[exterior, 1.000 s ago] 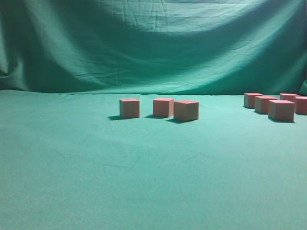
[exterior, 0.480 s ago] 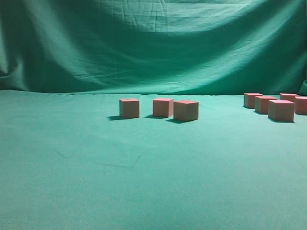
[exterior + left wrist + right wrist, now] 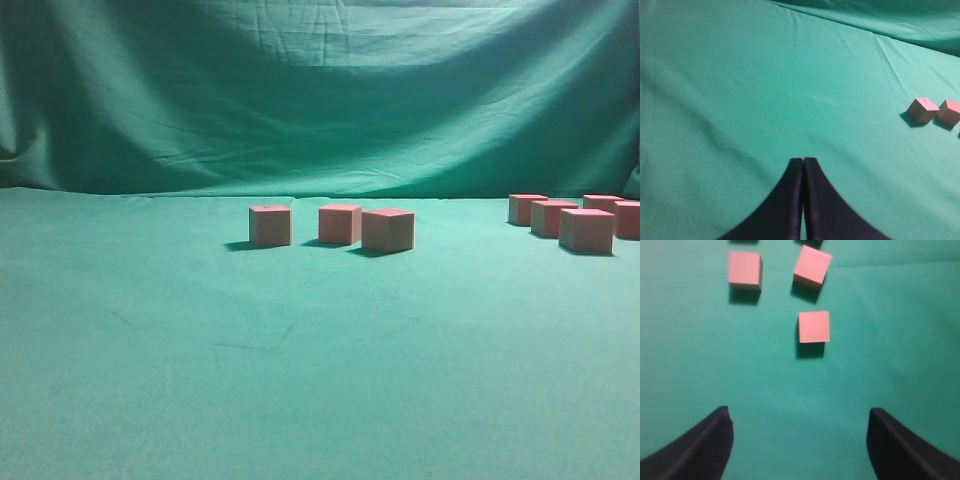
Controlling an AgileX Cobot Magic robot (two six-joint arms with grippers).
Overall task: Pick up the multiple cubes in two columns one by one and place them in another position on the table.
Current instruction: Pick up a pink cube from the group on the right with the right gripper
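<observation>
Three pinkish-red solid cubes [image 3: 340, 226] relocated mid green-cloth worktop [image 3: 300, 380]; five remaining at right. Left fingers [image 3: 803, 167] pressed together, right fingers [image 3: 726, 435] spread, empty.

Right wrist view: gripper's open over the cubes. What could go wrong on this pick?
1. The nearest cube has a rotated cube close behind it; overshooting could knock that one.
2. The right gripper is centred slightly left of the nearest cube, so one finger may clip it on descent.
3. The green cloth is wrinkled; a dragged fingertip could shift cubes.
</observation>
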